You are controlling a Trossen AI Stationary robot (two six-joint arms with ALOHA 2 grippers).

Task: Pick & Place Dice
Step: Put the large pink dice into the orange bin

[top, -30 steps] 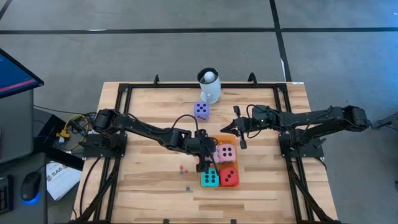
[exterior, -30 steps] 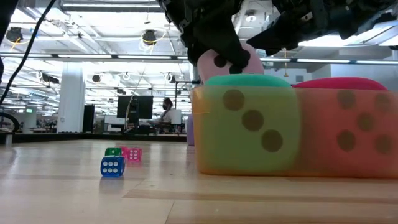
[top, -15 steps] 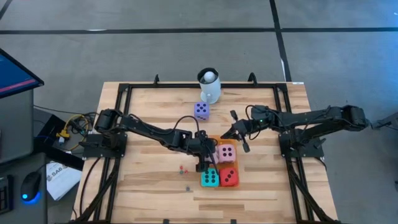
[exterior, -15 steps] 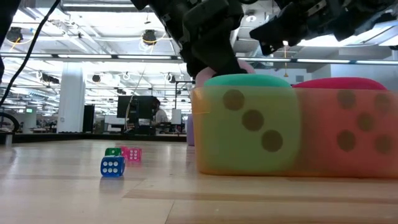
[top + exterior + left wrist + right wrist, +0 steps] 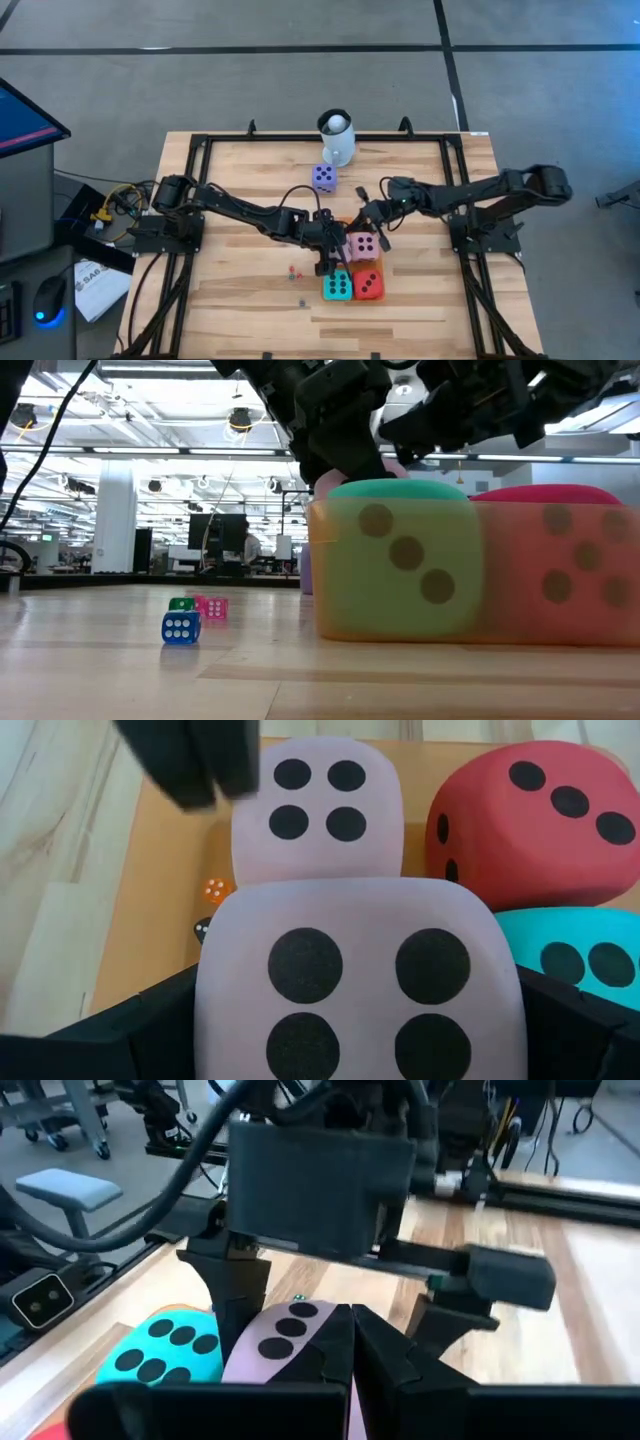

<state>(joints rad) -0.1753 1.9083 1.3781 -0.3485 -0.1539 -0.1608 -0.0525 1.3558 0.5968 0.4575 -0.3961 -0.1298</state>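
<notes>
My left gripper (image 5: 328, 250) is shut on a pink die (image 5: 355, 990) over the middle of the table. Its four-pip face is turned to the wrist camera. Beyond it a second pink die (image 5: 362, 245) rests in the orange bin (image 5: 150, 910). A red die (image 5: 368, 284) and a teal die (image 5: 337, 286) stand side by side nearer the front edge. A purple die (image 5: 324, 178) sits farther back. My right gripper (image 5: 372, 222) is shut and hovers by the resting pink die's far side, with nothing in it. My left gripper pinches the pink die by two opposite sides (image 5: 215, 1010), one finger (image 5: 140, 1030) on each. The fingers come slanting down from the table's left. In the low view the die (image 5: 395, 463) shows above the teal die's top, clear of the bin's floor.
A white mug with a ball (image 5: 337, 138) stands at the far edge. Tiny dice lie on the bare wood left of the teal die (image 5: 180, 627), and two more lie in the bin. A black frame (image 5: 200, 150) runs around the table.
My right gripper has moved toward the table's left and down, tipping its shut fingers toward the resting pink die. My left gripper and its pink die have moved down a little.
</notes>
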